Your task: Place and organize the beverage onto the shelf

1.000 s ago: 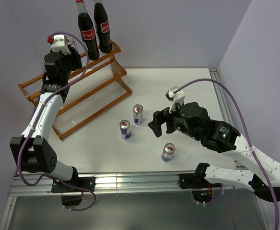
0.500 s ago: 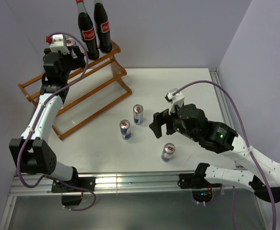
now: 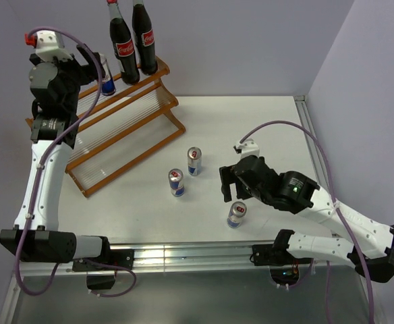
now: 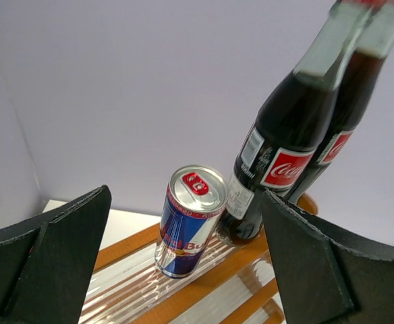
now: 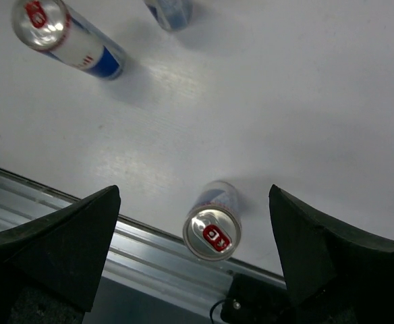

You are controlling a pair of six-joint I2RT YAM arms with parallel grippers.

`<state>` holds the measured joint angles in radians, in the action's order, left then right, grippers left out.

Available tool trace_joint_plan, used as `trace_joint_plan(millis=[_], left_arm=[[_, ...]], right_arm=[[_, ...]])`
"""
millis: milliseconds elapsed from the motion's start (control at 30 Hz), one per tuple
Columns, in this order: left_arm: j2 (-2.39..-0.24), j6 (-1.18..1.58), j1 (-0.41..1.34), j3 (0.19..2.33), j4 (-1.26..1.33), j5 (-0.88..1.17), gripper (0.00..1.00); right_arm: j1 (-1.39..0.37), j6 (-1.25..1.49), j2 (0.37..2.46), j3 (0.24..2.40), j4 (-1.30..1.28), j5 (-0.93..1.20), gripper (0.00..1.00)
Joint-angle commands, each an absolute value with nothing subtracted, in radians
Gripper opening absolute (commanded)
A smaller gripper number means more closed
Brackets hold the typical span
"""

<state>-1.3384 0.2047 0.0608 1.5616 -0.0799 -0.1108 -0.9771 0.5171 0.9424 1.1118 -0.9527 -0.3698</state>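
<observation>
Standing upright on shelf beside bottles: can, axis vertical; left claw released, right claw released.

Carrying on the flat white tabletop a slanted orange-brown wooden rack, far left, and upright blue-and-silver metal cans: far can, left can, near can.

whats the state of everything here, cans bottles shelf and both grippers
cola bottles: upright on the shelf's top tier
shelf: standing, holds both bottles and one can
shelf can: upright beside the bottles
far table can: upright
middle table can: upright
near table can: upright, below right gripper
left gripper: open, empty
right gripper: open, empty
</observation>
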Motion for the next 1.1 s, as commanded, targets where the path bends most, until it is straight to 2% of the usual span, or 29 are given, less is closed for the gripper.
trace_joint_plan(millis=[0, 200, 600, 700, 800, 900, 1000, 1067], left_arm=[[-1.286, 0.25, 0.06, 1.641, -0.188, -0.143, 0.99], [-1.221, 0.273, 0.06, 1.635, -0.248, -0.144, 0.99], [-1.201, 0.278, 0.061, 1.628, -0.324, -0.046, 1.0], [-1.222, 0.281, 0.061, 1.635, -0.342, -0.025, 1.0], [-1.244, 0.285, 0.063, 1.646, -0.365, -0.009, 1.0], [-1.259, 0.276, 0.115, 1.654, -0.38, -0.009, 1.0], [-1.269, 0.271, 0.179, 1.661, -0.39, -0.018, 1.0], [-1.275, 0.27, 0.212, 1.664, -0.391, -0.021, 1.0]], right_arm=[[-0.971, 0.586, 0.954, 1.074, -1.048, -0.376, 0.97], [-0.973, 0.583, 0.96, 0.985, -1.039, -0.273, 0.93], [-0.98, 0.54, 1.003, 0.89, -0.989, -0.216, 0.83], [-0.983, 0.534, 1.015, 0.896, -0.988, -0.212, 0.74], [-0.985, 0.528, 1.019, 0.914, -0.996, -0.207, 0.54], [-0.986, 0.525, 1.011, 0.942, -1.014, -0.216, 0.44], [-0.986, 0.525, 0.999, 0.98, -1.046, -0.239, 0.39], [-0.986, 0.526, 0.988, 1.0, -1.06, -0.262, 0.39]])
